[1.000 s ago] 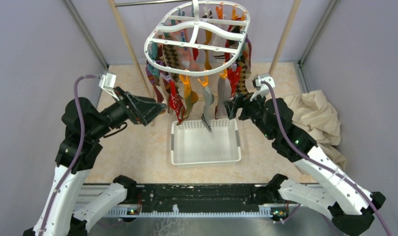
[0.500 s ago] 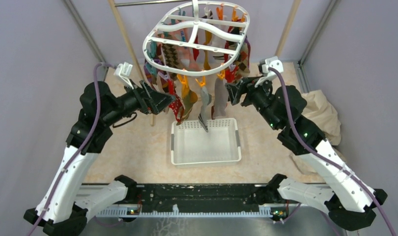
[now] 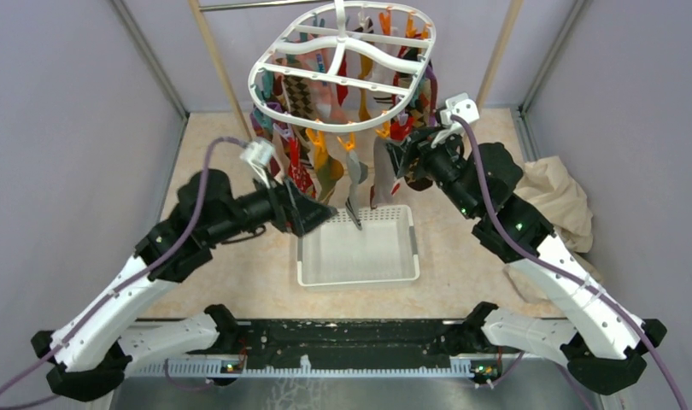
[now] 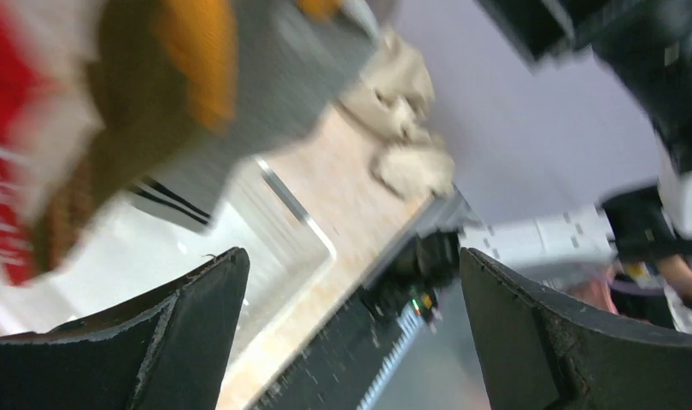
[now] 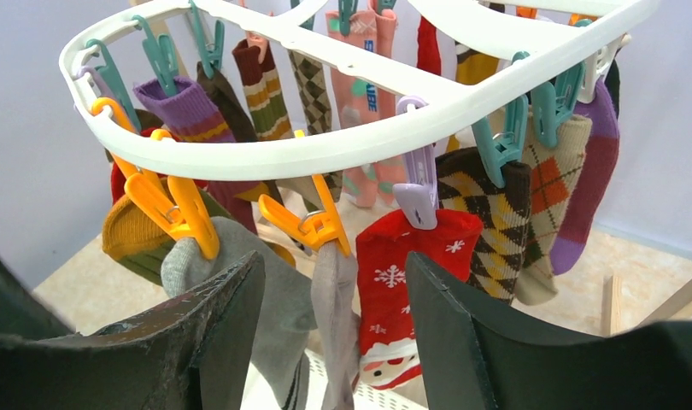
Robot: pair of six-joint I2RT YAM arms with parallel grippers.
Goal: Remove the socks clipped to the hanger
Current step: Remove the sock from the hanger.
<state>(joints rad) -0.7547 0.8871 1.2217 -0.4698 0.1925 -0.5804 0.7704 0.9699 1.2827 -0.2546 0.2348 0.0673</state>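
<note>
The white oval hanger (image 3: 343,73) hangs at the top centre with many socks (image 3: 325,162) clipped under it. In the right wrist view its rim (image 5: 325,149) carries orange, teal and purple clips. My right gripper (image 5: 332,260) is open at the front right of the hanger. A thin grey sock (image 5: 336,316) on an orange clip hangs between its fingers without touching either. A red Santa sock (image 5: 411,290) hangs just beyond. My left gripper (image 3: 319,213) is open and empty, below the front-left socks; in its blurred view the gripper (image 4: 349,256) has red and brown socks (image 4: 112,128) at upper left.
A white slotted basket (image 3: 357,248) sits on the floor under the hanger. A beige cloth (image 3: 556,196) lies crumpled at the right wall. Wooden rack poles (image 3: 219,77) stand on both sides of the hanger. Grey walls close in left and right.
My left arm has shifted a little inward and down, under the hanger's front socks. My right arm has risen toward the hanger, and its jaws have narrowed around the grey sock.
</note>
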